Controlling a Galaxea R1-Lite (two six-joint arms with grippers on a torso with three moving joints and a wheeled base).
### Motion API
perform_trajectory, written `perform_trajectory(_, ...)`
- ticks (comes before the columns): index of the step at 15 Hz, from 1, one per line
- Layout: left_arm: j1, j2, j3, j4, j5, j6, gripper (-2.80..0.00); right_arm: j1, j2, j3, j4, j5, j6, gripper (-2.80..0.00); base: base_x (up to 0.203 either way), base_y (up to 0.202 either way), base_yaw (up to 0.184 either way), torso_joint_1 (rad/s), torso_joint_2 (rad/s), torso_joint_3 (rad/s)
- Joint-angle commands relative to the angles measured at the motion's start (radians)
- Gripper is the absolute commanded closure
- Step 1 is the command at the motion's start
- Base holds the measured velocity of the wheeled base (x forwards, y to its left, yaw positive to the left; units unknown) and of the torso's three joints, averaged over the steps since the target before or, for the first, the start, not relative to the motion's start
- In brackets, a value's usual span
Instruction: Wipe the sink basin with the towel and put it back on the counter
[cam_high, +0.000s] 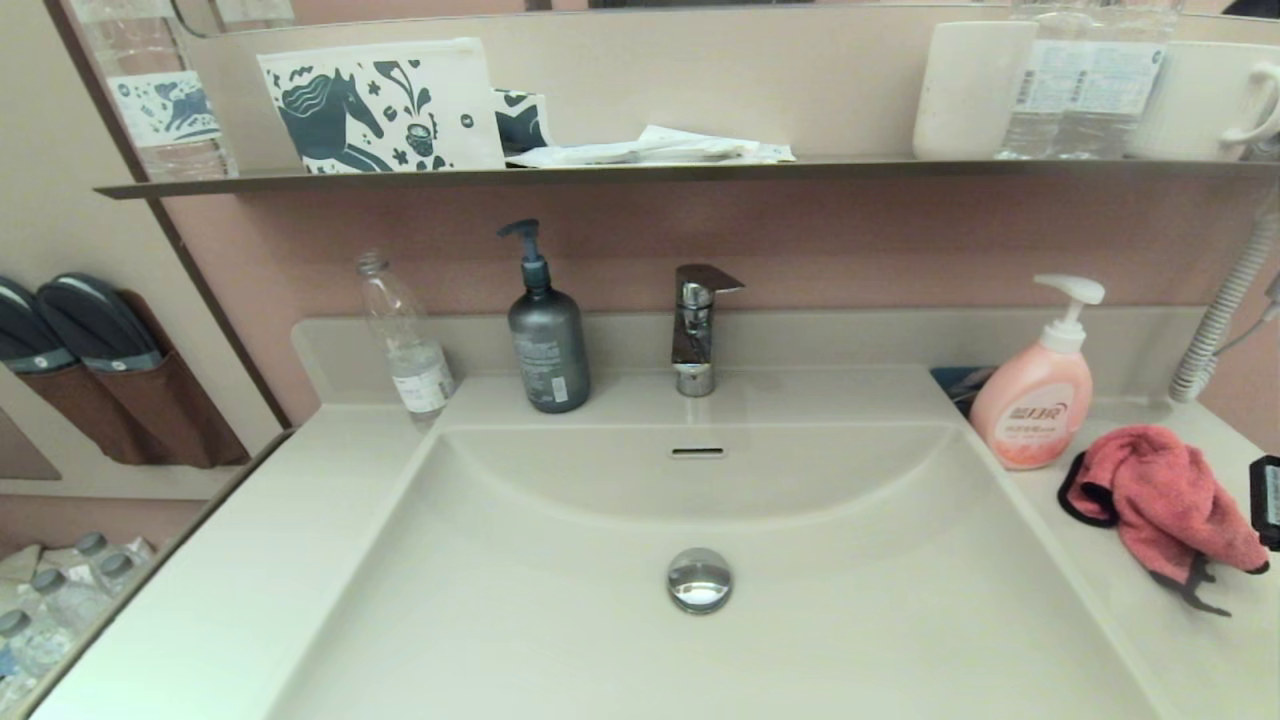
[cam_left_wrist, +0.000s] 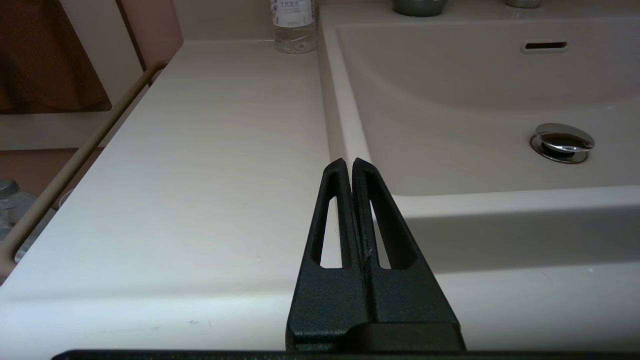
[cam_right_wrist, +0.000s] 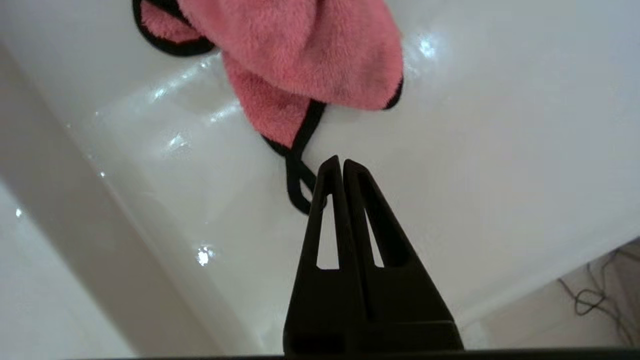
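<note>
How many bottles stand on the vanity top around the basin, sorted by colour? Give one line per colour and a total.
Clear bottle: 1
Dark grey pump bottle: 1
Pink pump bottle: 1
Total: 3

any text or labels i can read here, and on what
None reads clearly.
Pink soap bottle: white logo characters, too blurred to read.
Grey pump bottle: label print too small.
Clear water bottle: label too small, also in the left wrist view.
Shelf bottles: labels too small.
</note>
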Motion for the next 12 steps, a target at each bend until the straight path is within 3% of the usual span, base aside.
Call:
perform_trajectory(1, 0.000, 0.000, 0.000, 0.000, -0.001, 0.000, 0.00, 0.030, -0.023, 0.015, 0.003, -0.002, 0.002, 0.00, 0.000, 0.000, 0.000, 0.000, 0.00, 0.000)
perform_trajectory(12, 0.000, 0.000, 0.000, 0.000, -0.001, 0.000, 0.00, 0.075, -0.088, 0.063, 0.005, -0.002, 0.001, 0.00, 0.000, 0.000, 0.000, 0.000, 0.00, 0.000)
